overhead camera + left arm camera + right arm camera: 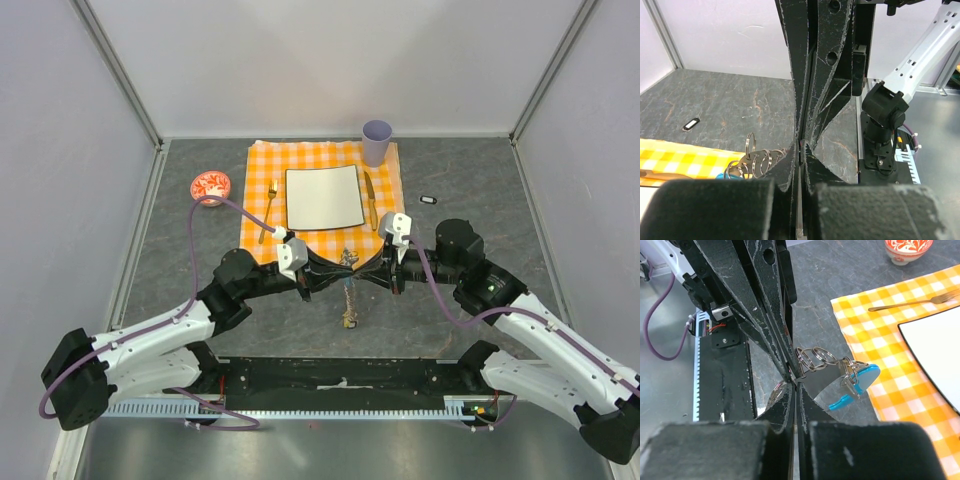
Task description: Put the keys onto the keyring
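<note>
Both arms meet tip to tip above the grey worktop (480,190), just on the near side of the orange checked cloth (262,165); the left pincer (800,152) is squeezed fully together, nipping the keyring (814,359) at the end of its linked wire loops; the right pincer (795,387) shows only a hairline slit, and whether it grips anything I cannot tell; the turquoise tag (860,381) hangs off the loops by the cloth's edge; small metal pieces, seemingly the keys (350,312), dangle below.

Bright even overhead light, soft shadows, wrist views' near foreground blurred
</note>
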`<state>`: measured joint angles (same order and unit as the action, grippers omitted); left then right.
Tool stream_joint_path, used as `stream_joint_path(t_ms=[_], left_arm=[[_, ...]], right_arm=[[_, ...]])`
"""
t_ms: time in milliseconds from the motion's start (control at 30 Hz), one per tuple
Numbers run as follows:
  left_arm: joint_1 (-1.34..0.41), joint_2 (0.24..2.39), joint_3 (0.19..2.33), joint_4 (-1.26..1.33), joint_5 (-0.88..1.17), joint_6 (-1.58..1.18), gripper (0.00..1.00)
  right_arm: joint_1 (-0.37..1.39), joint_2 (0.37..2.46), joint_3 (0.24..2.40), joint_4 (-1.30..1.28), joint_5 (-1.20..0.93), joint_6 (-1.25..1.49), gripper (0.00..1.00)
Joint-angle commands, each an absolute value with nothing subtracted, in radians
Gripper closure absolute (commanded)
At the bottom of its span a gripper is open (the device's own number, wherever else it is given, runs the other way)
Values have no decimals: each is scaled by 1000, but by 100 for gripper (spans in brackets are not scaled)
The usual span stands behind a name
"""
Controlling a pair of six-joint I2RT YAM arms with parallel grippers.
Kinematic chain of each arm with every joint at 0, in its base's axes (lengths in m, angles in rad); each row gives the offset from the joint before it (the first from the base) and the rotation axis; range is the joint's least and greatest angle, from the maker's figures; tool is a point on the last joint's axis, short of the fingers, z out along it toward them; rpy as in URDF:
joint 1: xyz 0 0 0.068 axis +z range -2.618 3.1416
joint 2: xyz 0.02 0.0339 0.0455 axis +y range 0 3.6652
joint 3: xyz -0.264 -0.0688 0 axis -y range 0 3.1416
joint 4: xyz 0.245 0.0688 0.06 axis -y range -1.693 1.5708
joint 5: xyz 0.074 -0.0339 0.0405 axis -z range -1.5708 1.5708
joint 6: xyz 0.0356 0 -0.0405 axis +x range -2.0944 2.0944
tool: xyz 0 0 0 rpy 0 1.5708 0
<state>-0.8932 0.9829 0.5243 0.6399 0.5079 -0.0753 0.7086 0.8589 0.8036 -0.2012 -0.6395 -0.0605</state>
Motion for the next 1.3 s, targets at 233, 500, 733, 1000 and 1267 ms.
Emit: stream_joint_path(t_ms=[233,500,733,1000,1267], left_arm=[[-891,960,578,592,471,-26,89],[-893,896,581,359,353,-2,52],[-891,920,578,376,313,-2,32],[-891,913,551,436,339,-5,36],[-891,874,496,472,383,-34,37]], right_arm=[[701,912,943,-357,-612,-173,100],[701,1084,1254,-754,-399,-308,100],[797,1213,1436,-997,-148,-333,100],[857,1281,1494,-1093,-20,-328,100],[865,1321,1457,-1048,-247,-369,100]])
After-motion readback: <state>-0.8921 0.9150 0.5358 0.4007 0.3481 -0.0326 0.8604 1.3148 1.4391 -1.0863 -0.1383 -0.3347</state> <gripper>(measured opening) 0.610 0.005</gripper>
